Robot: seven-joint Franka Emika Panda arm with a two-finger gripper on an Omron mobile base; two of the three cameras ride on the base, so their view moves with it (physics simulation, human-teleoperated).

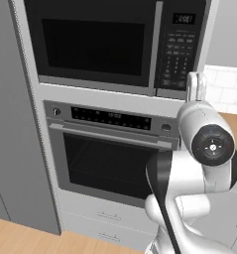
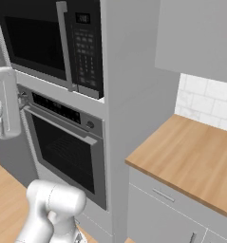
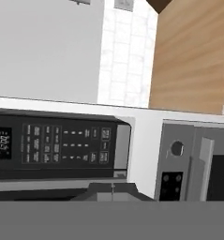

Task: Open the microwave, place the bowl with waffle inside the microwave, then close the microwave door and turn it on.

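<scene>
The microwave (image 1: 115,44) sits built into the tall grey cabinet, directly above the oven (image 1: 110,149). The microwave door (image 1: 92,44) is shut flush, its dark glass giving no view of the interior. The vertical grey handle (image 1: 157,47) stands along the door's right edge, beside the keypad (image 1: 178,54). The small display (image 1: 183,19) is lit, but its digits are too small to read. The top of the microwave is cut off in both base views.

In the hand view the picture is rolled sideways: the keypad (image 3: 66,145) and display (image 3: 3,143) lie at the left, and the oven's control panel with 1 knob (image 3: 177,148) at the right.

The jaws are closed together, with nothing between them; only a dark sliver of them shows at the bottom of the hand view (image 3: 112,187).

The arm's white elbow (image 1: 209,144) blocks the oven's right side in the left base view. To the right, a wooden countertop (image 2: 191,156) runs below a white tiled wall (image 2: 205,102).
</scene>
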